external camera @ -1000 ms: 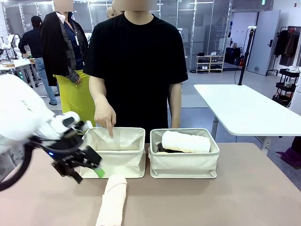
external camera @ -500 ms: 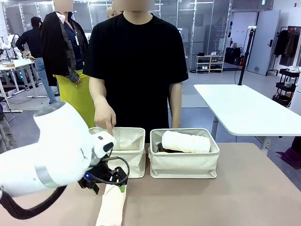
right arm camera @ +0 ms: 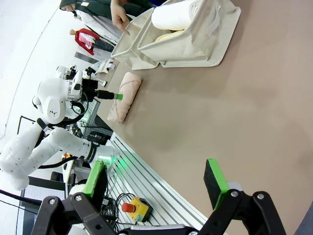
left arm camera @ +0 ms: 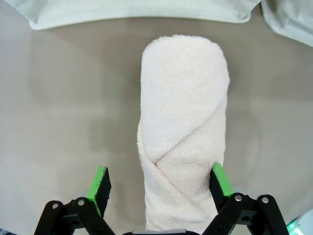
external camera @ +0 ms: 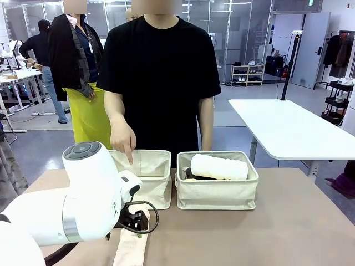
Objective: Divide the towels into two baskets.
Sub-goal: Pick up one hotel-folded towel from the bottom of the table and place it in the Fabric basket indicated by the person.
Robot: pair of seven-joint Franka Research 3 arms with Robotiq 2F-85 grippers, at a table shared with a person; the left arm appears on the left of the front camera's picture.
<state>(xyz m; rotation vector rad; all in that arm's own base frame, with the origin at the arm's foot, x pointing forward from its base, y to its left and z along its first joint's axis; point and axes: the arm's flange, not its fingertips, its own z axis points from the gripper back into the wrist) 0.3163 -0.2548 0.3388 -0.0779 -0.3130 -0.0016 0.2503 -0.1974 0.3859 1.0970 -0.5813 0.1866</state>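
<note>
The left gripper [left arm camera: 160, 183] is hanging over the middle of a cream towel roll [left arm camera: 183, 132] lying on the desk [left arm camera: 63, 112], its fingers [left arm camera: 99, 182] spread wide on either side of the roll and not gripping it. The right gripper [right arm camera: 156, 183] is waiting well above bare desk with fingers wide and holding nothing. The person's hand [external camera: 123, 137] is pointing into the left basket [external camera: 145, 178], while the right basket [external camera: 217, 191] is holding a white towel [external camera: 219, 166] on top of a dark one [external camera: 195, 176].
</note>
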